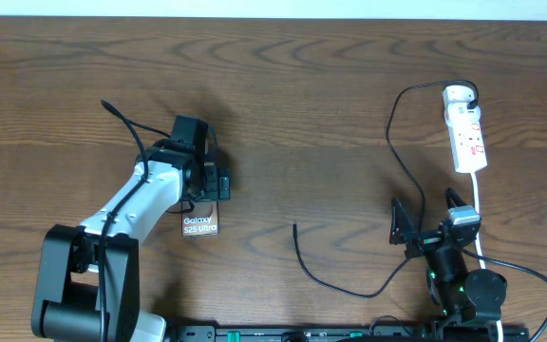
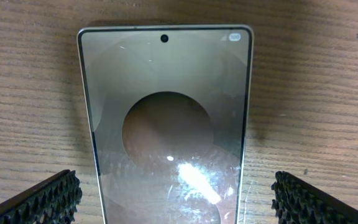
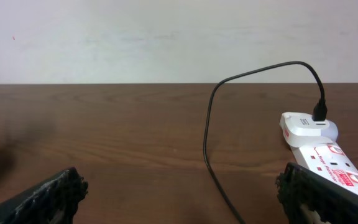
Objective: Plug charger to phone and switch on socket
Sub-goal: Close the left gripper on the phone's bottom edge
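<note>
The phone (image 1: 200,226) lies flat on the wooden table, its bronze face with white "Galaxy" lettering partly under my left gripper (image 1: 213,182). In the left wrist view the phone (image 2: 165,112) fills the middle. My left gripper (image 2: 176,208) is open, one finger on each side of the phone and clear of its edges. The charger (image 1: 349,290) is a thin black cable, plugged into a white adapter (image 3: 306,127) on the socket (image 1: 467,133). Its free tip (image 1: 295,226) rests on the table. My right gripper (image 1: 427,213) is open and empty near the cable (image 3: 209,124).
The socket's white cord (image 1: 480,204) runs down the right side past my right arm. The socket (image 3: 331,158) lies just beyond my right fingertip (image 3: 294,186). A pale wall rises behind the table's far edge.
</note>
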`<state>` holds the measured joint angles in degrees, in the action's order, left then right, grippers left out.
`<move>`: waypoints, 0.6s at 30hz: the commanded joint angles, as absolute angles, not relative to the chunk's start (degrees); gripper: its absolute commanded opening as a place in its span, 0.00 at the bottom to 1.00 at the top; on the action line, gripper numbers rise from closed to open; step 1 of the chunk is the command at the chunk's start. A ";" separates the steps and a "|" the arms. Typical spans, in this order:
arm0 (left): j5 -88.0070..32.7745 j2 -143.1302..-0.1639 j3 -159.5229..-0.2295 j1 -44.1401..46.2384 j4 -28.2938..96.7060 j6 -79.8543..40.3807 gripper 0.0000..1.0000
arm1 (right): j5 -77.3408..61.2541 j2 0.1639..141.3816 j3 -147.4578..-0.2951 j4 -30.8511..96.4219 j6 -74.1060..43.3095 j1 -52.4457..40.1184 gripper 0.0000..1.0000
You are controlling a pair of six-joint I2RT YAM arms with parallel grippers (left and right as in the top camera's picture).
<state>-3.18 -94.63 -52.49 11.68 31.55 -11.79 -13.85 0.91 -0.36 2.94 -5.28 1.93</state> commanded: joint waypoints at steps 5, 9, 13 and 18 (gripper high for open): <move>-2.26 -95.15 -51.53 11.70 31.55 -11.90 0.98 | -13.63 0.91 -0.32 3.22 -5.74 1.41 0.99; -2.28 -95.18 -51.05 11.70 30.79 -11.90 0.98 | -13.63 0.91 -0.32 3.22 -5.74 1.41 0.99; -2.26 -95.18 -50.39 11.70 29.91 -11.88 0.98 | -13.63 0.91 -0.32 3.22 -5.74 1.41 0.99; -2.26 -95.18 -50.09 11.70 29.63 -11.88 0.98 | -13.63 0.91 -0.32 3.22 -5.74 1.41 0.99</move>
<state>-3.03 -94.63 -50.87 11.68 29.91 -11.79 -13.82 0.91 -0.38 2.94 -5.28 1.93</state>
